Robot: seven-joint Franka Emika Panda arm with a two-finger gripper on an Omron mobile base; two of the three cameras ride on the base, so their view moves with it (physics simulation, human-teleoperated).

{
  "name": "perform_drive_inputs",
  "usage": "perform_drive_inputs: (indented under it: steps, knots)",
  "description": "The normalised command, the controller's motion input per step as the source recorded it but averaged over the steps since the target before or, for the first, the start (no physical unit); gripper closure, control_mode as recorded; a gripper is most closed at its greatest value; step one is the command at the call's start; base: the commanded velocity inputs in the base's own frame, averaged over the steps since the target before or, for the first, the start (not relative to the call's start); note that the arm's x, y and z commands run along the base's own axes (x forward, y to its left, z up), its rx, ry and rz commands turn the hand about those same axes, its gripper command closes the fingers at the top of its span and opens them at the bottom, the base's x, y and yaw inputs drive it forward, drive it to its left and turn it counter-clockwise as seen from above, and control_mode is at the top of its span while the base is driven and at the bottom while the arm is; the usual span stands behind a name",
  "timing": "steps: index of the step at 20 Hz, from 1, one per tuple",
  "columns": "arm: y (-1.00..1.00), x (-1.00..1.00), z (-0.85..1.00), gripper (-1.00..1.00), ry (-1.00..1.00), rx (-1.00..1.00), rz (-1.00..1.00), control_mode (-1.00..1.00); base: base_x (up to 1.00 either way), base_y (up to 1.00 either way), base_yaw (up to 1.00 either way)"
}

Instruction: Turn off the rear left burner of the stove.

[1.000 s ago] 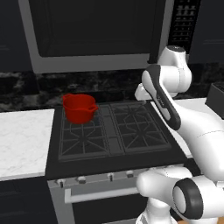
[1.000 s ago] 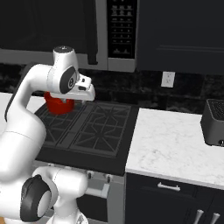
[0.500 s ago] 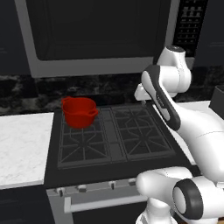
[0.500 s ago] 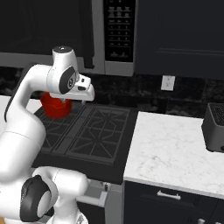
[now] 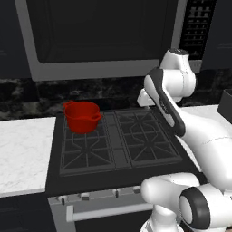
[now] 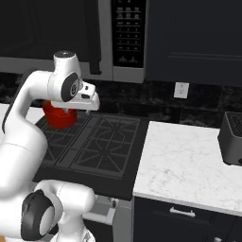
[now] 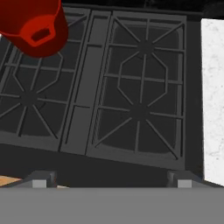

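- Nearest you, the stove (image 5: 118, 179) shows its silver front with one bar handle (image 5: 108, 212) and a row of small knobs (image 5: 84, 196); four of them clear the arm in the left base view, and you cannot tell whether more sit behind it.
- The claw (image 7: 109, 180) stands with its two finger tips (image 7: 40, 180) as wide apart as they go, gripping nothing, high above the stove's front edge.
- On the cooktop you count two grate panels split by one centre strip (image 7: 85, 87), making four burner squares in all.
- One red pot (image 5: 82, 116) with side handles sits on the rear left burner (image 5: 84, 130), the cooktop's own back-left quarter; the other three squares are bare.
- White bench (image 6: 189, 165) runs on each side of the stove, two stretches in all.
- On the right stretch stands one dark box-like appliance (image 6: 231, 138), near the wall.
- Behind, you have one wall outlet (image 6: 180, 90) on the dark stone backsplash, and above the stove one steel microwave (image 5: 104, 36) with a dark door.
- Against the earlier frames, both base views have shifted: the stove sits lower and somewhat nearer in the picture, so the base has moved, not the things.
- The pot stays on the same burner and the arm holds much the same bent pose.
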Motion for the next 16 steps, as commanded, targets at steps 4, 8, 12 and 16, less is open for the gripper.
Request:
perform_drive_inputs:
  steps: [4,8,12,16]
  knots:
    - [1.0,-0.74,-0.67,-1.0,0.0,-0.24,0.06,-1.0,0.0,0.0,0.0]
    - [1.0,-0.69,-0.75,-1.0,0.0,-0.32,0.08,-1.0,0.0,0.0,0.0]
    - [1.0,-0.52,-0.7,-1.0,0.03,-0.29,0.09,-1.0,0.0,0.0,0.0]
    - [1.0,-0.44,-0.68,-1.0,0.15,-0.23,0.11,-1.0,0.0,0.0,0.0]
